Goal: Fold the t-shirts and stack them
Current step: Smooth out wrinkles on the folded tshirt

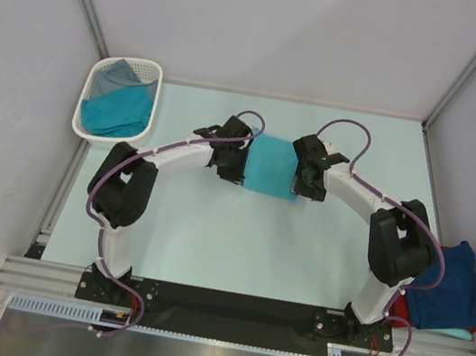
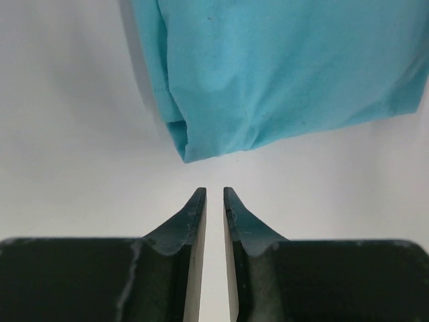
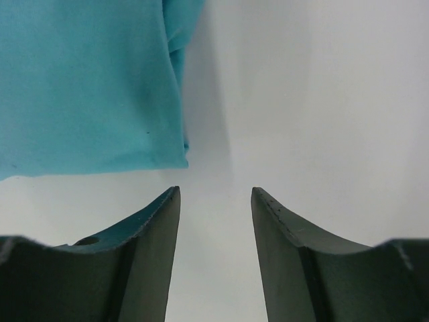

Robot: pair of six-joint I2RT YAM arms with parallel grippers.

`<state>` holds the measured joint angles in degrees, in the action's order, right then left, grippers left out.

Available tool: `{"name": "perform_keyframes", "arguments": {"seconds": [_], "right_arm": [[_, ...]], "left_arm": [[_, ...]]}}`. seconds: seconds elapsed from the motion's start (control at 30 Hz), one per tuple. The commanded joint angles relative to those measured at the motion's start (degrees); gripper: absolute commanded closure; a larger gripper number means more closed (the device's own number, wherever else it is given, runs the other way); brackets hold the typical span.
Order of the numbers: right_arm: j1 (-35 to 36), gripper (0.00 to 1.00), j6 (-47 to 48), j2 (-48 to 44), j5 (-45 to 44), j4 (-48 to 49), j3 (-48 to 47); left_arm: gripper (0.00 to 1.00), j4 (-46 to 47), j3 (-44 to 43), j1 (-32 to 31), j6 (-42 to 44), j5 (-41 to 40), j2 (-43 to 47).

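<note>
A folded teal t-shirt (image 1: pixel 269 167) lies flat mid-table between my two grippers. My left gripper (image 1: pixel 238 169) hovers at its left edge. In the left wrist view the jaws (image 2: pixel 214 191) stand almost together with only a thin slit and nothing in it, just short of the shirt's folded corner (image 2: pixel 281 74). At the shirt's right edge sits my right gripper (image 1: pixel 300 181); it is open and empty (image 3: pixel 214 190), with the shirt's corner (image 3: pixel 87 87) ahead to its left. A navy t-shirt (image 1: pixel 448 286) lies over a red one (image 1: pixel 399 307) at the right.
A white slotted basket (image 1: pixel 90 131) at the back left holds a grey shirt (image 1: pixel 116 75) and another teal one (image 1: pixel 119 112). Grey walls with metal posts enclose the table on three sides. The arm bases stand on a black rail at the near edge.
</note>
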<state>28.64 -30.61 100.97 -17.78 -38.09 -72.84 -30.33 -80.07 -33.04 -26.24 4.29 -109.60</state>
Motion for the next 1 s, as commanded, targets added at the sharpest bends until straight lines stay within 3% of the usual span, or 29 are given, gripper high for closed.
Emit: {"name": "perform_keyframes", "arguments": {"seconds": [0.0, 0.33, 0.97], "right_arm": [[0.0, 0.48, -0.4, 1.6, 0.7, 2.1, -0.6], [0.1, 0.48, -0.6, 5.9, 2.0, 2.8, -2.9], [-0.5, 0.48, -0.5, 10.0, 3.5, 3.5, -4.4]], "left_arm": [[0.79, 1.9, -1.5, 1.2, 1.7, -1.0, 0.5], [0.77, 1.7, -3.6, 4.9, 1.5, -0.8, -1.4], [0.77, 1.5, -9.0, 4.0, 0.3, 3.3, -7.1]]}}
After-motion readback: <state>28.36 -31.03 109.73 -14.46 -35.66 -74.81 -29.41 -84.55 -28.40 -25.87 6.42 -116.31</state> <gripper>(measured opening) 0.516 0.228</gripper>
